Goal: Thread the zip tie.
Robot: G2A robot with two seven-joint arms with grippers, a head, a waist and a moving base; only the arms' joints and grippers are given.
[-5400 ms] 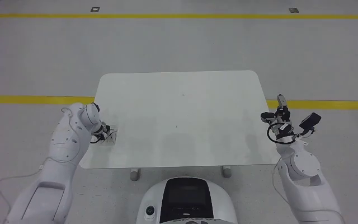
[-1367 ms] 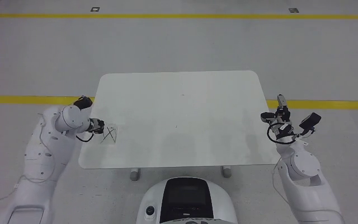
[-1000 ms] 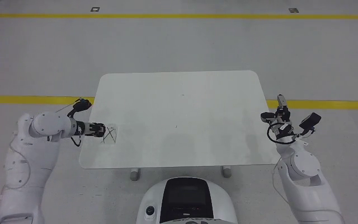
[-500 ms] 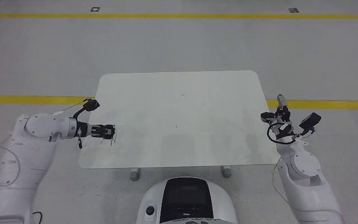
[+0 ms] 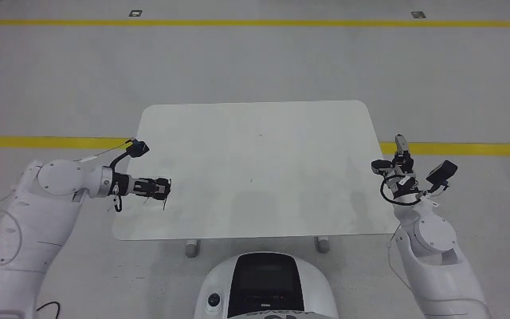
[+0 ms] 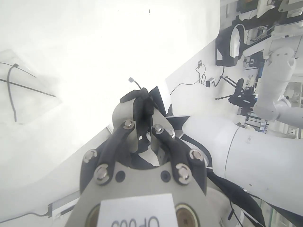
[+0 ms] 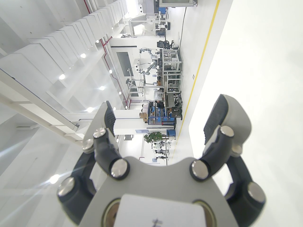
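Observation:
My left gripper (image 5: pixel 164 188) hovers over the white table (image 5: pixel 255 159) near its left front corner, shut on a black zip tie (image 5: pixel 165 202) whose tail hangs below the fingers. In the left wrist view the zip tie's head (image 6: pixel 131 79) sticks out past the closed fingertips (image 6: pixel 139 100). A clear bag (image 6: pixel 26 88) holding more black zip ties (image 6: pixel 10 81) lies flat on the table beside that gripper. My right gripper (image 5: pixel 402 148) stays off the table's right edge, and its fingers (image 7: pixel 214 116) stand open with nothing between them.
The table's middle and far side are bare white surface. Its left edge runs close beside the left gripper. A yellow floor line (image 5: pixel 255 22) lies far behind the table.
The left arm swung outward and its gripper rose, carrying one zip tie off the table. The right arm has kept still.

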